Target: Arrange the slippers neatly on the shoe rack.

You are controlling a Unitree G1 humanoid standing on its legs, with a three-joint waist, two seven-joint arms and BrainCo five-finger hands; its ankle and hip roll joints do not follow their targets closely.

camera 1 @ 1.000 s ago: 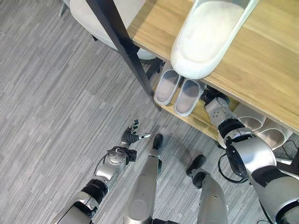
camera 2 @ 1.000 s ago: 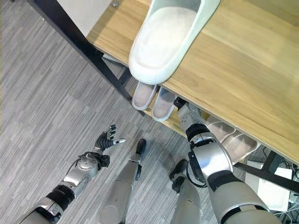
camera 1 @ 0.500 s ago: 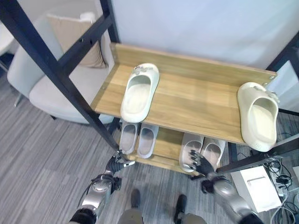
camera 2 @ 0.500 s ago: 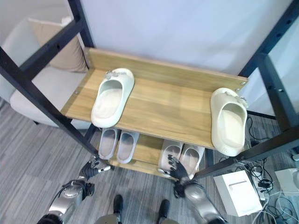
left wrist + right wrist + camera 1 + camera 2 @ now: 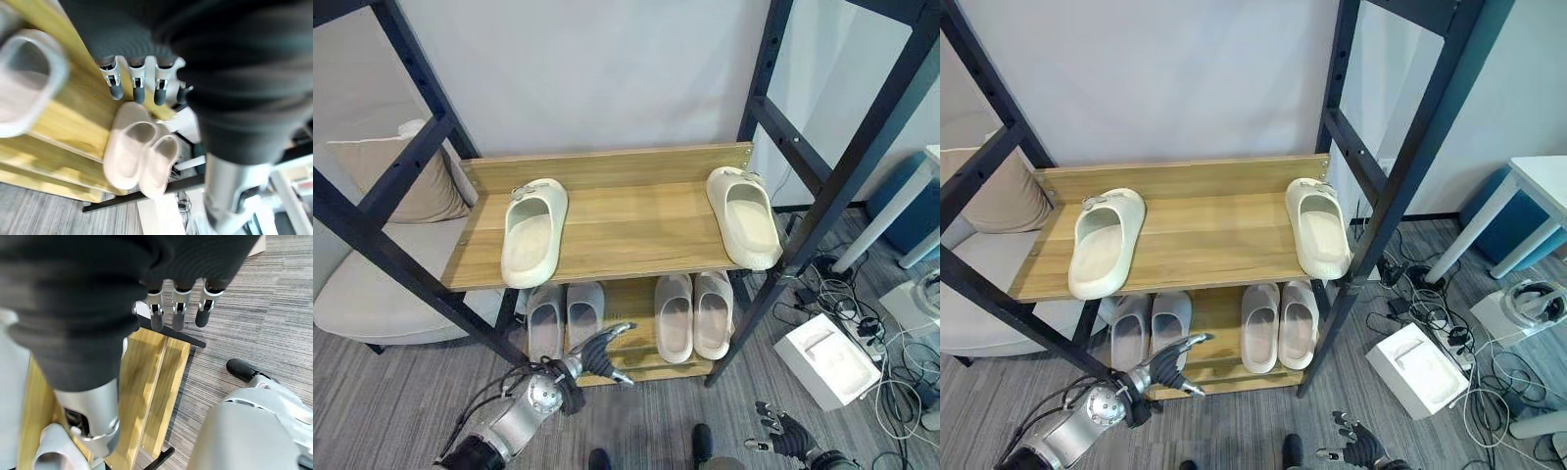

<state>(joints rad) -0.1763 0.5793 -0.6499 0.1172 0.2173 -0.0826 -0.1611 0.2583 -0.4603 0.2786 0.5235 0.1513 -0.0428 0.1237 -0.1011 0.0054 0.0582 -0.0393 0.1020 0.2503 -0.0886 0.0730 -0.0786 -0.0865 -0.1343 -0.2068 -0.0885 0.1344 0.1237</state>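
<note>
Two cream slippers lie far apart on the shoe rack's upper shelf point(image 5: 636, 220), one at the left point(image 5: 533, 233) and one at the right end point(image 5: 744, 215), toes away from me. On the lower shelf sit two pairs of pale grey slippers, a left pair point(image 5: 565, 315) and a right pair point(image 5: 693, 313). My left hand point(image 5: 597, 354) hovers open in front of the lower shelf by the left pair, holding nothing. Its fingers point(image 5: 133, 87) point toward the right pair point(image 5: 142, 156). My right hand point(image 5: 778, 436) is low over the floor, right of the rack, open and empty.
Black frame posts point(image 5: 822, 196) stand at the rack's corners. A pale sofa with a beige cushion point(image 5: 396, 186) is at the left. A white box point(image 5: 822, 354) and loose cables point(image 5: 847, 294) lie on the floor at the right, beside a white table point(image 5: 925, 211).
The camera has tilted up, so the whole rack now shows. My right hand has drawn back from the lower right pair to the floor. My left hand has shifted in front of the lower shelf.
</note>
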